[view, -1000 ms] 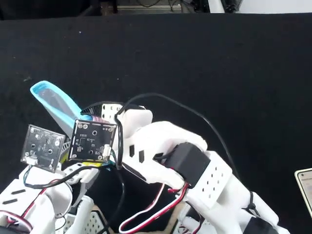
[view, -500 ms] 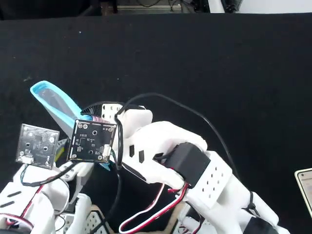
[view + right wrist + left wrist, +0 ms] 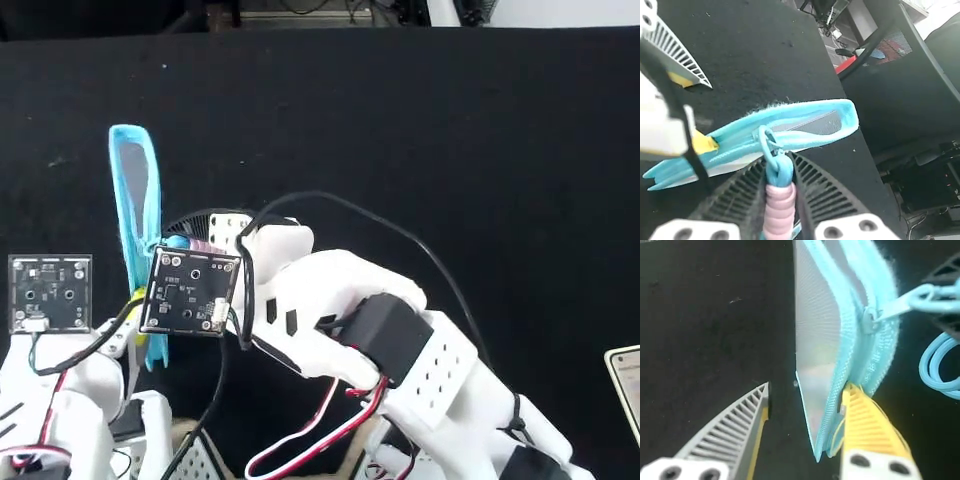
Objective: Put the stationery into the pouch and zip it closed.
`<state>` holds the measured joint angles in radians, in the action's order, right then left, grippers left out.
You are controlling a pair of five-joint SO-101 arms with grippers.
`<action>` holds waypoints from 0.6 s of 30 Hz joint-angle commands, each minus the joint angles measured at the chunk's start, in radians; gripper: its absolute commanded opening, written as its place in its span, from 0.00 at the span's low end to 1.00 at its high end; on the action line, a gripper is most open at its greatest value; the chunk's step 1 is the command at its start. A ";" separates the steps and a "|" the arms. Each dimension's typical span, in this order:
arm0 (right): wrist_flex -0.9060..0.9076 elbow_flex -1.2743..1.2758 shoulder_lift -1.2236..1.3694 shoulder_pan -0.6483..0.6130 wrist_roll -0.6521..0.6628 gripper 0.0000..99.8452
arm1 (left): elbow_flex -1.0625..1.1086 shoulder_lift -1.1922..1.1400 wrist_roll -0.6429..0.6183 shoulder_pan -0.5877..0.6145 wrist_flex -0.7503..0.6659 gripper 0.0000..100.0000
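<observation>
My right fingers (image 3: 779,162) pinch the blue pull cord (image 3: 774,167), and a pink sleeve (image 3: 779,212) lies between them just behind the pinch. The cord leads to the zipper slider (image 3: 764,136) on the pale blue pouch (image 3: 810,120). My left fingers (image 3: 807,386) are spread around the pouch's near end. The yellow one touches the zippered edge and the grey one stands apart on the mesh side. The pouch hangs from its cord above the black tabletop (image 3: 400,120), stretching away from both arms to a rounded far end.
</observation>
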<state>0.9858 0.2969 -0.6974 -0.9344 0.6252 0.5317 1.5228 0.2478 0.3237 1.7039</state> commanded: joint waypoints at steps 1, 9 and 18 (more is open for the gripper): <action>-0.020 -0.005 -0.027 0.000 0.005 0.01 | -0.047 0.028 0.002 0.013 0.049 0.23; -0.020 -0.005 -0.027 0.000 0.005 0.01 | -0.073 0.275 0.005 0.013 0.055 0.23; -0.020 -0.005 -0.027 0.000 0.005 0.01 | -0.061 0.301 -0.043 -0.225 0.057 0.23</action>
<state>0.9858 0.2969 -0.6974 -0.9344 0.6252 0.4810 1.8251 0.2478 0.2547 1.7561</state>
